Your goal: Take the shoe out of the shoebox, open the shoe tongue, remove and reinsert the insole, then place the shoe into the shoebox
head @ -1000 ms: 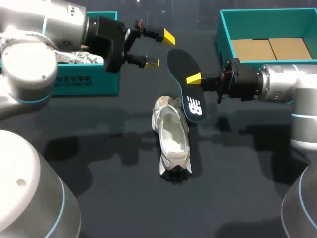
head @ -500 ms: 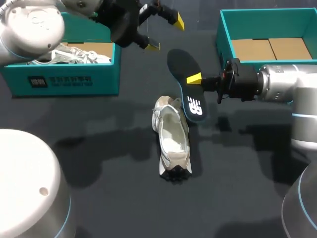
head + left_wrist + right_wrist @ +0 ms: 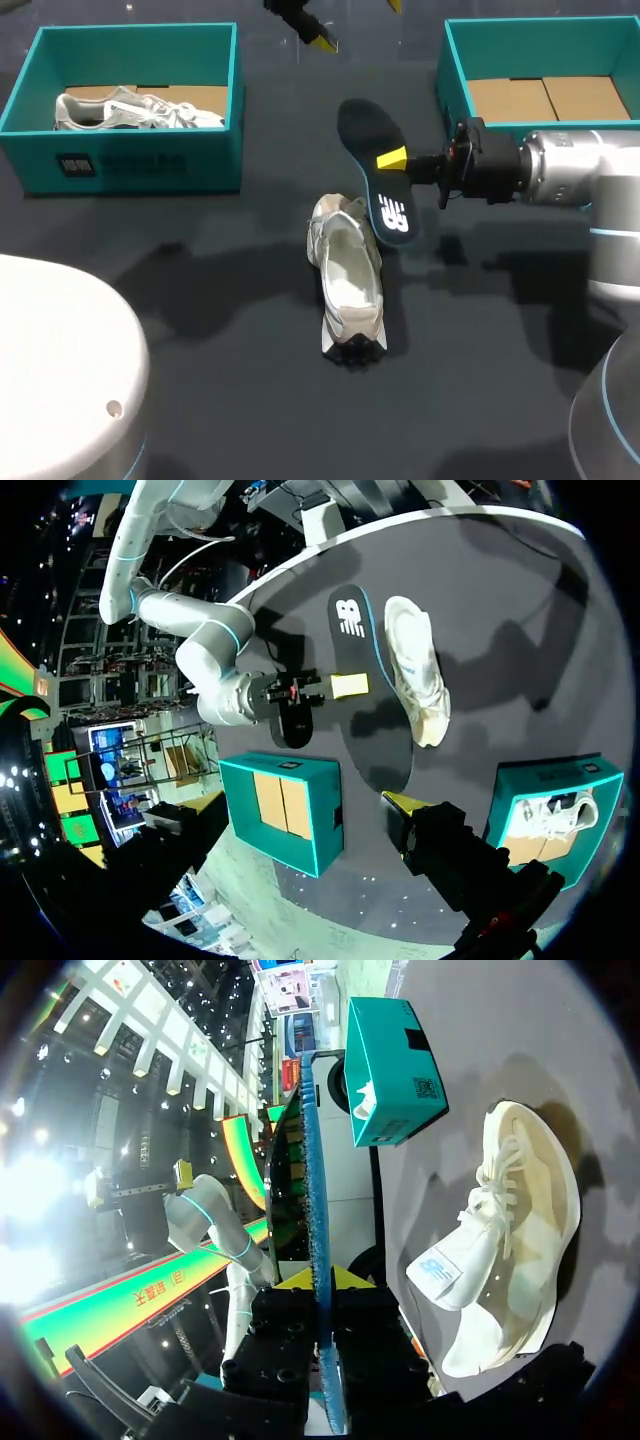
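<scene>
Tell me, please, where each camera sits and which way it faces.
Head view: above and behind, facing down on the table; right gripper shows.
Left wrist view: high up, facing down on the shoe; left gripper shows.
Right wrist view: low, facing along the insole clamped in its gripper.
All share shoe and insole.

free: table (image 3: 190,300) left of shoe (image 3: 345,275) | obstacle: insole (image 3: 366,130) by right shoebox (image 3: 450,80)

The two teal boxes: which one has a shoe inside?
The box on the robot's left, holding a white shoe; the right-hand box shows only cardboard.
</scene>
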